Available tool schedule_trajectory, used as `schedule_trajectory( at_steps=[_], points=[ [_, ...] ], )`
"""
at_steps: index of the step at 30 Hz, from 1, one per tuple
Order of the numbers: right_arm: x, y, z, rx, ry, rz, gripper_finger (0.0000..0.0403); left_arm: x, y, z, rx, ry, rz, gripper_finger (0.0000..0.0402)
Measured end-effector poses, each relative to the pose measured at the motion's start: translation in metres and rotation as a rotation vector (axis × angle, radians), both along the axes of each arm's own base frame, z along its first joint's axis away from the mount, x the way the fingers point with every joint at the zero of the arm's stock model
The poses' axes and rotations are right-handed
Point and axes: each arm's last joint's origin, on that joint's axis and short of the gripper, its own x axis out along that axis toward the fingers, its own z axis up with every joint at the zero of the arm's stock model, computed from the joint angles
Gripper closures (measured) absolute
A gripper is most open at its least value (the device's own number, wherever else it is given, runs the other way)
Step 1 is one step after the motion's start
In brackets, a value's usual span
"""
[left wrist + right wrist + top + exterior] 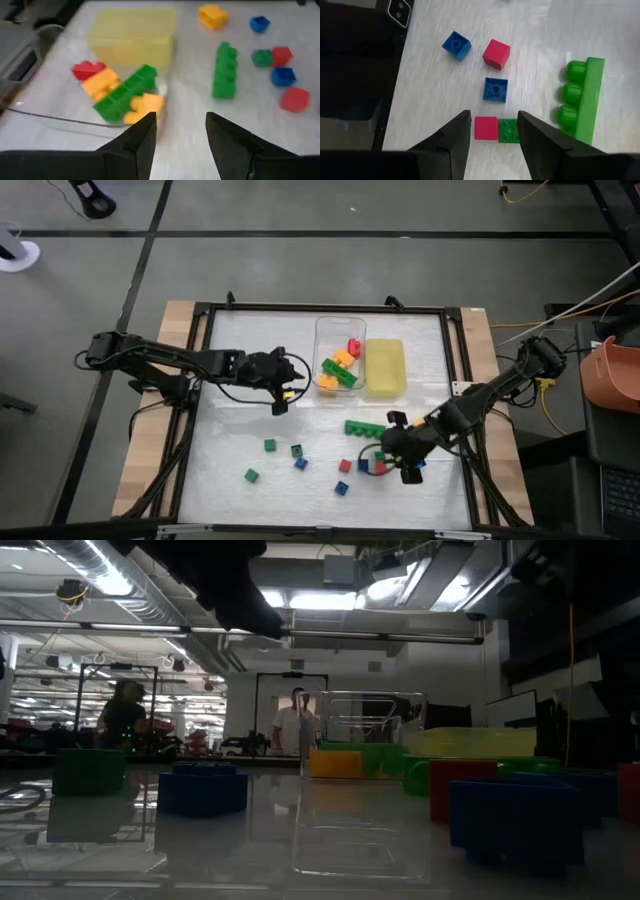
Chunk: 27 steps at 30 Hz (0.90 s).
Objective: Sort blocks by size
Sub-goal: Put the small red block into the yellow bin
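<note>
Green, orange and red blocks (340, 367) sit piled in the clear tray (325, 330), and the left gripper (287, 392) hovers just beside that tray's near corner, fingers (142, 137) apart and holding nothing. The yellow tray (386, 367) sits right next to the clear one. Over on the other side, the right gripper (405, 450) hangs well above a cluster of small cubes, jaws spread and empty, a red cube (486, 128) and a green cube (508, 130) touching side by side below its fingertips. A long green bar (363, 426) lies just beside them on the desk (240, 340). More small green, blue and red cubes (296, 460) are scattered along the near side of the desk.
</note>
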Motion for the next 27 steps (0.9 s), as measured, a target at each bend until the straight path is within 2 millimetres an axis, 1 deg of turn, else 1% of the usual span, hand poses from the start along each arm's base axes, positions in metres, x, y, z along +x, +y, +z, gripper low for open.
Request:
schedule_trajectory(
  at_steps=[5, 9, 12, 23, 27],
  points=[
    [-0.002, 0.012, -0.005, -0.004, -0.007, -0.023, 0.0240, -0.001, -0.014, -0.001, 0.000, 0.010, -0.051, 0.0245],
    [0.001, 0.023, -0.018, -0.029, 0.019, -0.009, 0.0240, -0.002, -0.024, -0.001, -0.009, 0.009, -0.081, 0.0245],
    [0.007, 0.028, -0.028, -0.035, 0.026, -0.008, 0.0240, -0.003, -0.030, -0.001, -0.038, 0.005, -0.083, 0.0245],
    [0.020, 0.040, -0.064, -0.077, 0.118, 0.006, 0.0240, -0.007, -0.050, -0.001, -0.102, 0.002, -0.114, 0.0245],
    [0.022, 0.041, -0.072, -0.086, 0.146, -0.010, 0.0240, -0.008, -0.056, -0.001, -0.110, 0.002, -0.130, 0.0245]
  ],
)
